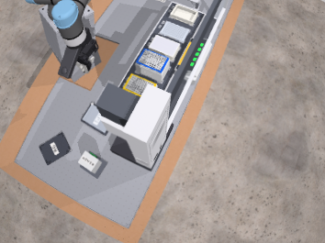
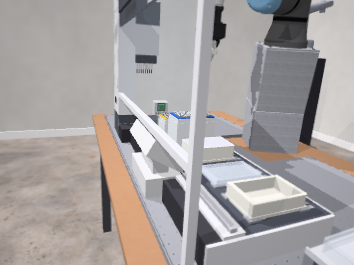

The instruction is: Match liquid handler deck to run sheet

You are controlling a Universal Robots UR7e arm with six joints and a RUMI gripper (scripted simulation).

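Observation:
Five items stand in a row on the deck. From the far end they are a cream one-well reservoir (image 1: 184, 14) (image 2: 265, 196), open; a clear sample plate (image 1: 175, 29) (image 2: 230, 171); a white sealed block (image 1: 165, 46) (image 2: 210, 148); a blue-framed tip rack (image 1: 153, 62) (image 2: 181, 122), uncovered; and a yellow-framed tip rack (image 1: 138, 84), uncovered. My gripper (image 1: 84, 67) (image 2: 217, 33) is shut and empty. It hangs beside the arm's pedestal, well away from the deck. A grey lid (image 1: 94, 118) lies flat near the shelf unit. The READY key (image 1: 90, 161) (image 2: 161, 107) sits on its post.
The white shelf unit (image 1: 146, 122) stands at the near end of the deck, with a dark box (image 1: 117, 103) on top. A dark nest (image 1: 57, 146) lies left of the key. A white frame and rail (image 2: 197, 131) run along the deck's outer side.

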